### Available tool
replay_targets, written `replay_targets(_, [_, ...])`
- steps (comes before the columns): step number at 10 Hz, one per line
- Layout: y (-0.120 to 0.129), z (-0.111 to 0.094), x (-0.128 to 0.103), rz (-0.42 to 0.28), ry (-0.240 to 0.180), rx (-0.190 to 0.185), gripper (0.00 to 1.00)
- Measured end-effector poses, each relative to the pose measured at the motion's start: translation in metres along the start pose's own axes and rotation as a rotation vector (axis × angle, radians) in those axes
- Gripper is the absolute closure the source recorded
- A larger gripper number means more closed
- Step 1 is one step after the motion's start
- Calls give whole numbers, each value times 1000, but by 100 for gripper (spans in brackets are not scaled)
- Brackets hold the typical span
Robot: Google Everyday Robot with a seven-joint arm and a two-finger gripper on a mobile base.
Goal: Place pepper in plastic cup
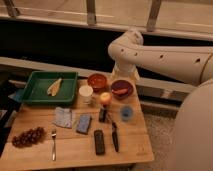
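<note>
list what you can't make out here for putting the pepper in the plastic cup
camera view:
- pepper: only a blurred orange-red streak in that bowl.
- plastic cup: too blurred to tell whether it's empty.
- dark item nearest the camera: too blurred to identify.

a smooth cream-white arm (165, 57) of thick rounded tube sections, with a bulbous elbow joint (126, 46) and small dark screw holes dotted along the long link. a broad, pale, curved body shell (196, 131) fills the right side. the hand is in sight where the arm's lower end meets the far edge of the tabletop (130, 147).
</note>
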Motion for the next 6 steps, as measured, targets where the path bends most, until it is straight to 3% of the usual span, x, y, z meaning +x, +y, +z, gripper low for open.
replay_targets(3, [12, -5, -32, 19, -131, -64, 20])
replay_targets(4, [29, -1, -45, 14, -155, -84, 20])
replay_targets(6, [51, 10, -55, 18, -160, -103, 20])
